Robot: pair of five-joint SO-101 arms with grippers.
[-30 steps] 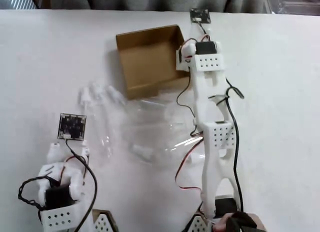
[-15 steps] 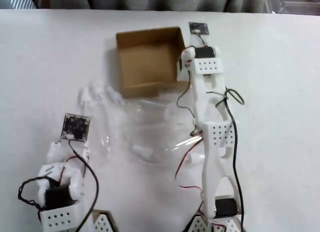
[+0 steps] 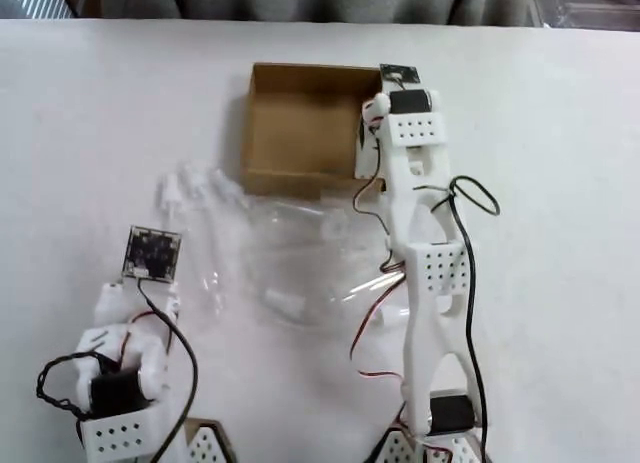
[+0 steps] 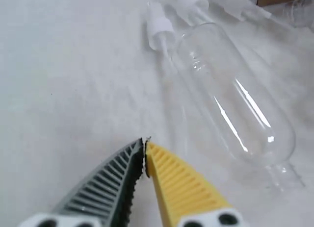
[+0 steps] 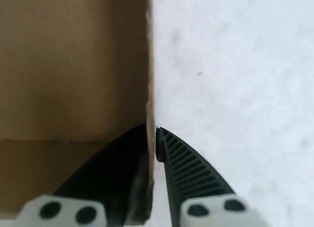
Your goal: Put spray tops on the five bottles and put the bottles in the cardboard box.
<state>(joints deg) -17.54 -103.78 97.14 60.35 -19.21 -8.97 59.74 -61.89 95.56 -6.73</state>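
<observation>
The open cardboard box (image 3: pixel 295 128) sits at the table's far middle. My right gripper (image 3: pixel 372 115) is shut on the box's right wall (image 5: pixel 148 89), one finger inside and one outside. Several clear bottles (image 3: pixel 300 248) lie jumbled on the table in front of the box. White spray tops (image 3: pixel 176 187) lie to their left. My left gripper (image 4: pixel 145 141) is shut on nothing, low over the table at the near left. Just beyond its tips lie a clear bottle (image 4: pixel 230 102) and a white spray top (image 4: pixel 159 28).
The right arm (image 3: pixel 425 273) stretches from the near edge up to the box, alongside the bottle pile. Loose wires hang off both arms. Bare white table lies at the far left and all along the right side.
The box has turned from skewed to square with the table and slid right, its wall held by my right gripper. The left arm shifted slightly at first, then stayed still.
</observation>
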